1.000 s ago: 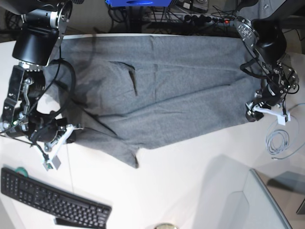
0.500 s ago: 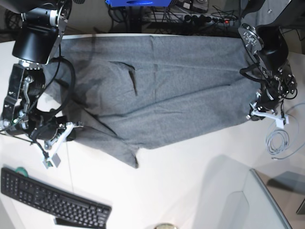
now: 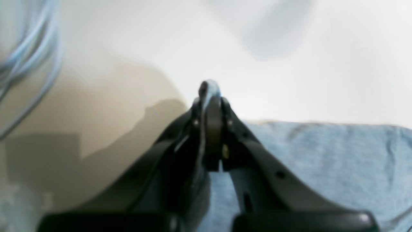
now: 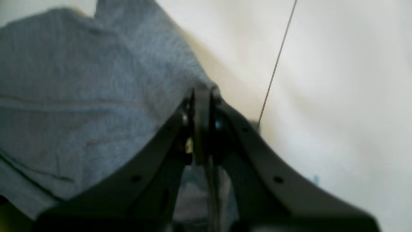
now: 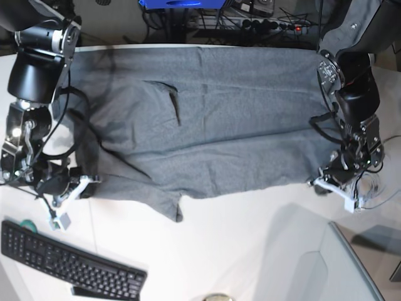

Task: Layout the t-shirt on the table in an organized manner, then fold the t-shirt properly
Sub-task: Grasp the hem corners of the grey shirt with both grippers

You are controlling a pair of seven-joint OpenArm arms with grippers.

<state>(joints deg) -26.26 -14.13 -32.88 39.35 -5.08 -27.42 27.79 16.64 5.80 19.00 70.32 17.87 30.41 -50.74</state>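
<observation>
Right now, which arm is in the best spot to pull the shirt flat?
Probably both together. The left claw pinches the grey t-shirt's edge at one end, and the right claw pinches the other end, so neither looks better placed.

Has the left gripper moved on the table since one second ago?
Yes. The left gripper went toward the base view's bottom, along the t-shirt edge, closer to the cable coil.

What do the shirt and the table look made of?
Shirt: soft heather-grey knit, likely cotton jersey; matte, flecked, lying in limp wrinkles. Table: smooth white hard top, probably laminate; faint sheen, thin dark seam in the right wrist view.
</observation>
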